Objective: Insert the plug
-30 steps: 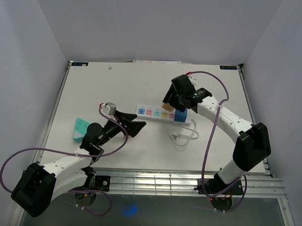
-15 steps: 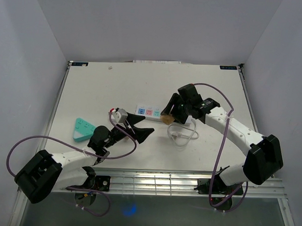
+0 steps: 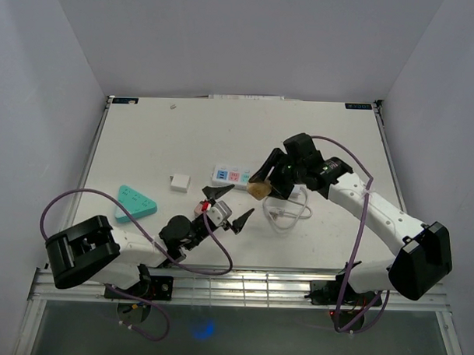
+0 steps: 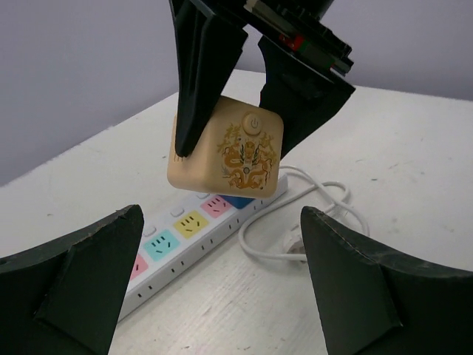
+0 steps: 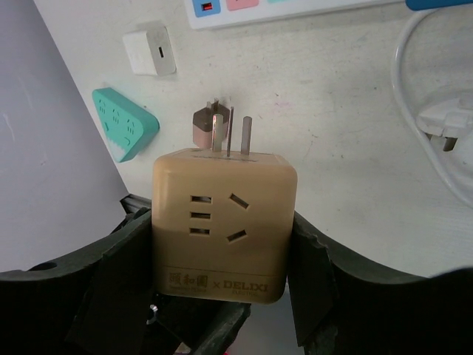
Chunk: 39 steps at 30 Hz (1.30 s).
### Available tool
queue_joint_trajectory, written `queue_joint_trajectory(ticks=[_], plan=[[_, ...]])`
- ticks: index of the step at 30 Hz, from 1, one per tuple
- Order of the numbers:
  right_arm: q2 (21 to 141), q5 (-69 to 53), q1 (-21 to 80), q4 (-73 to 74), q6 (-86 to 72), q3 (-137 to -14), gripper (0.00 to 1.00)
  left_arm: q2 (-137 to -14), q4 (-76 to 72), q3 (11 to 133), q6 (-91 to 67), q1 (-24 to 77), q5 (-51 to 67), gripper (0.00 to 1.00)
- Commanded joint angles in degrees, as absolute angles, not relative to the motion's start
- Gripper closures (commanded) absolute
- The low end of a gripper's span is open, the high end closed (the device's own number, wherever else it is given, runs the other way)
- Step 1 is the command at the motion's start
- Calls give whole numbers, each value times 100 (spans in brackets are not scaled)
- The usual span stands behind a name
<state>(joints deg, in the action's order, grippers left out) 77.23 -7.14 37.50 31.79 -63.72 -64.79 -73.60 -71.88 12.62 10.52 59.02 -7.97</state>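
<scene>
My right gripper (image 3: 262, 182) is shut on the tan cube plug (image 3: 258, 189) and holds it in the air well above the near side of the white power strip (image 3: 231, 176). In the right wrist view the plug (image 5: 222, 222) sits between the jaws with its prongs (image 5: 229, 133) pointing at the table. In the left wrist view the plug (image 4: 228, 155) hangs over the strip's coloured sockets (image 4: 185, 237). My left gripper (image 3: 230, 206) is open and empty, high over the table in front of the strip.
The strip's white cable (image 3: 289, 213) is coiled right of the plug. A small white charger (image 3: 179, 182) and a teal adapter (image 3: 135, 202) lie left of the strip; both also show in the right wrist view, the charger (image 5: 150, 50) above the adapter (image 5: 124, 122).
My right gripper has carried the plug left and nearer, off the strip's blue end. My left arm has swung right and drawn toward the near edge, uncovering the white charger.
</scene>
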Motion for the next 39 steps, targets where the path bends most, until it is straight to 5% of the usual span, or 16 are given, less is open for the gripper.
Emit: queue_joint_trajectory(ticks=[1, 23, 28, 39], plan=[[7708, -1002, 3849, 3217, -6521, -6574, 92, -7681, -8199, 1186, 2240, 6108, -1538, 2], [7752, -800, 4385, 3226, -6952, -6398, 92, -8244, -8270, 1450, 3041, 6644, -1599, 2], [7813, -756, 4438, 3226, -6979, -6407, 92, -8332, -8130, 1555, 3041, 6732, -1643, 23], [7893, -721, 4553, 3042, -7128, -6258, 92, -8174, -7972, 1626, 3006, 6829, -1749, 53]])
